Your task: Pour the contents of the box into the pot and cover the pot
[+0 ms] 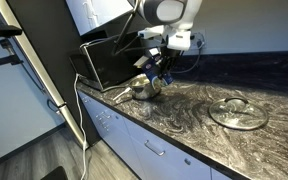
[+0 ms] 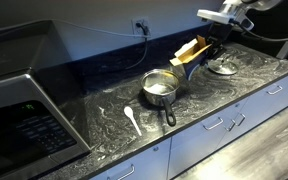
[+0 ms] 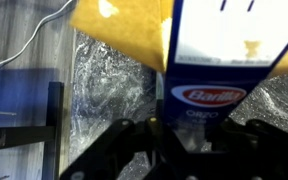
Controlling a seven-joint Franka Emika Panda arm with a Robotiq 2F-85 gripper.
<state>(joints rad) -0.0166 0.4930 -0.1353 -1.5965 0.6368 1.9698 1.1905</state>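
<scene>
**Box tipped toward pot, lid off to the side**

The gripper (image 2: 207,50) is closed partway onto the box (image 2: 190,57), which sits clamped between its fingers. The wrist view confirms the hold: the blue Barilla carton (image 3: 219,95) fills the space between the two dark fingers (image 3: 124,145), and its yellow flaps are folded open at the far end.

In an exterior view the box is off the countertop (image 2: 104,98). It is tilted, with the open yellow end higher and pointing at the pot (image 2: 160,88). That end is just beside and above the pot's far rim; I can't tell if it touches.

The pot is a small steel saucepan standing upright on the dark marbled counter, uncovered, its long dark handle (image 2: 169,112) pointing toward the counter's front edge. The inside looks pale and shiny. I can't make out any contents, either in the pot or coming out of the box.

The glass lid (image 1: 237,112), with its metal rim, lies flat on the counter, well apart from the pot on the far side of the gripper.

A white spoon (image 2: 132,119) lies on the counter near the pot, on the handle side. A microwave (image 2: 19,115) stands at the end of the counter, and a wall outlet (image 2: 139,24) with a cable is behind the pot.
</scene>
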